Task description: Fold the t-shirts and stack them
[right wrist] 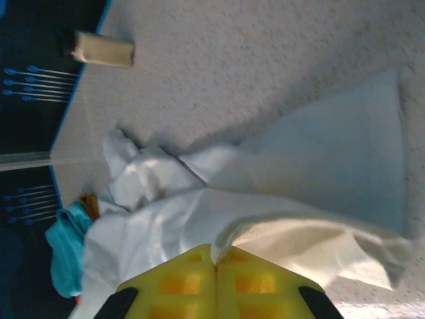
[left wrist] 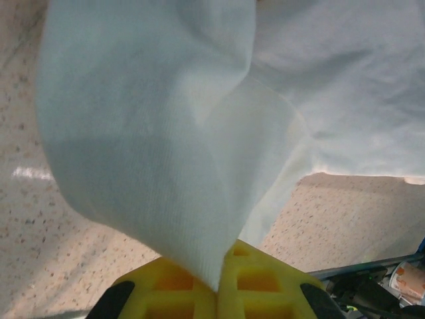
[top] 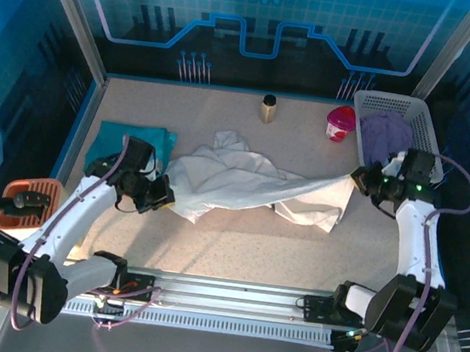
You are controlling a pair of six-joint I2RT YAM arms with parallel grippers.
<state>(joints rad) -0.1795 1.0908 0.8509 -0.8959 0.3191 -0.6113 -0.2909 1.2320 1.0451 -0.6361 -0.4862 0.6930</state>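
White cloth dominates the top camera: the large white t-shirt (top: 251, 187) lies rumpled across the middle of the table (top: 293, 260), strung between my two arms. I've got the left gripper (top: 164, 195) pinched onto the shirt's left edge, low over the surface. The right gripper (top: 361, 179) is clamped on the right-hand corner, holding it up just beside the white mesh basket (top: 415, 108), which has a purple cloth (top: 384, 136) in it. The teal t-shirt (top: 132, 142) lies flat at the left, just beyond the left arm. There's an orange shape (top: 31, 198) at the left edge with something dark on it, and I can't tell what it is. A bottle (top: 267, 109) and a pink cup (top: 340, 123) stand along the far side. Over to the left wrist: the yellow fingers (left wrist: 172, 289) are pressed together with a fold of white fabric coming straight out from between them and fanning wide, speckled tabletop below. Now the right wrist: those fingers (right wrist: 255, 282) are tight too, a thin white hem nipped in the seam. The shirt spreads away over the table, with teal cloth peeking at the lower left of this view.
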